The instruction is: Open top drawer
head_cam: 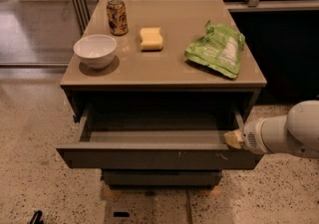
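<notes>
The top drawer is a wide dark grey-brown handleless drawer, pulled well out of the cabinet. Its shallow grey interior shows and looks empty. Small pale scratches mark its flat front right of centre. My gripper sits at the drawer's right front corner, on the top edge of the front panel. The white arm comes in from the right. A narrower drawer front shows below, closed.
On the cabinet top stand a white bowl, a drink can, a yellow sponge and a green chip bag. Speckled floor lies around the cabinet. A railing and dark wall run behind.
</notes>
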Tool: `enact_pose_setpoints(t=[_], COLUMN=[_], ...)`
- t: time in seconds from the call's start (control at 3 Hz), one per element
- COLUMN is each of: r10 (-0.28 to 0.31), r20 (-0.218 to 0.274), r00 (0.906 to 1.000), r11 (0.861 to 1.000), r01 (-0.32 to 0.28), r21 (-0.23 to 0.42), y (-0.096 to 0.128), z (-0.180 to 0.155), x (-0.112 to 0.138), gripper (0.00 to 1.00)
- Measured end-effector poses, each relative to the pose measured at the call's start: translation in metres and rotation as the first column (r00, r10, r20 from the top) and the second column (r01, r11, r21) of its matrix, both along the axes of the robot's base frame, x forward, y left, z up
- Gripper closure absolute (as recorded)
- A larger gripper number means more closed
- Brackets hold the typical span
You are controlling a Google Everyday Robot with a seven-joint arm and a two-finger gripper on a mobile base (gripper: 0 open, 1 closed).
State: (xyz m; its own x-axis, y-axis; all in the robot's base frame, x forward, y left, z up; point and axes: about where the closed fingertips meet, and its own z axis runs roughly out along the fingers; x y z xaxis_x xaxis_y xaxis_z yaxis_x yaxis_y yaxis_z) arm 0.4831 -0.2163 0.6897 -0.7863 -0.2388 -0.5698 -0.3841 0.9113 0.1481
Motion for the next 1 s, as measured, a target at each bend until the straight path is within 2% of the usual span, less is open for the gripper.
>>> enact_pose_setpoints(t=[0.67, 1.0], r10=[-0.02, -0.04], r20=[0.103, 0.082], r00=[0.9945, 0.9958], r11=[0.999, 0.998], r01=[0.024, 0.044], r21=[-0.042, -0.043], y=[0.008, 0.008], z=[0.035, 0.033], x=[0.032, 0.052], gripper=[1.0, 1.0])
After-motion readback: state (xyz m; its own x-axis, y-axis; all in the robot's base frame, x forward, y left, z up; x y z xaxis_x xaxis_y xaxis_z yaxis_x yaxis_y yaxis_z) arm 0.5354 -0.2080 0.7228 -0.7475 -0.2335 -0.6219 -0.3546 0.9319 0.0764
